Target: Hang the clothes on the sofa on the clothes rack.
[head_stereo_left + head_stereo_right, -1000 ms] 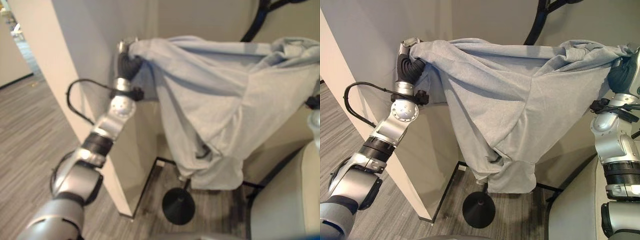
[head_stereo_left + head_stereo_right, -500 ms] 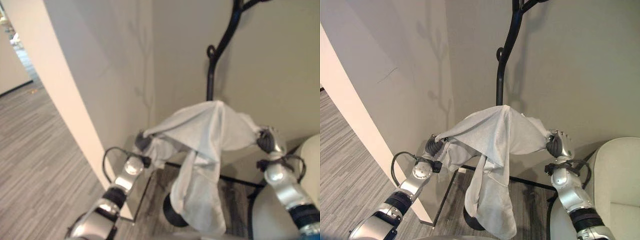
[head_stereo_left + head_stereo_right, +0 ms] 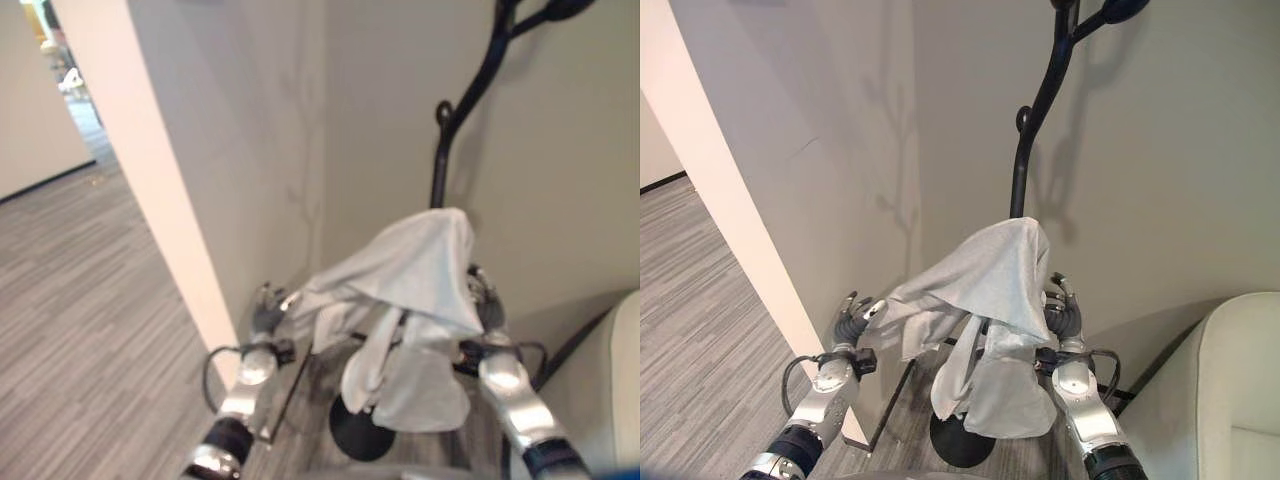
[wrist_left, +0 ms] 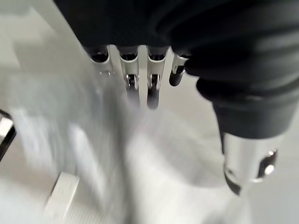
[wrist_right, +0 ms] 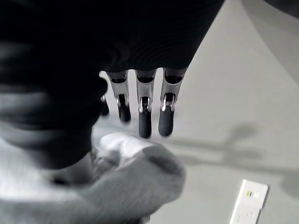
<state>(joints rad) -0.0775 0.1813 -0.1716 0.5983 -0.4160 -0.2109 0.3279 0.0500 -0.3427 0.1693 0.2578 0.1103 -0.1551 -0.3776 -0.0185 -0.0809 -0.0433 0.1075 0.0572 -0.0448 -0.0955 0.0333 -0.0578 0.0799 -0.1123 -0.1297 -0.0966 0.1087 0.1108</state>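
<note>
Grey garment (image 3: pixel 992 290) draped over a low hook of the black clothes rack (image 3: pixel 1023 165). Left hand (image 3: pixel 847 323) and right hand (image 3: pixel 1064 316) flank it, fingers straight, released; rack apparently bears its weight.

Both arms reach forward, wrists lowered. The left hand (image 3: pixel 850 318) is held with its fingers (image 4: pixel 153 91) straight and spread, pointing forward. The right hand (image 3: pixel 1064 318) stands at about the same height, its fingers (image 5: pixel 145 119) likewise straight and relaxed.
</note>
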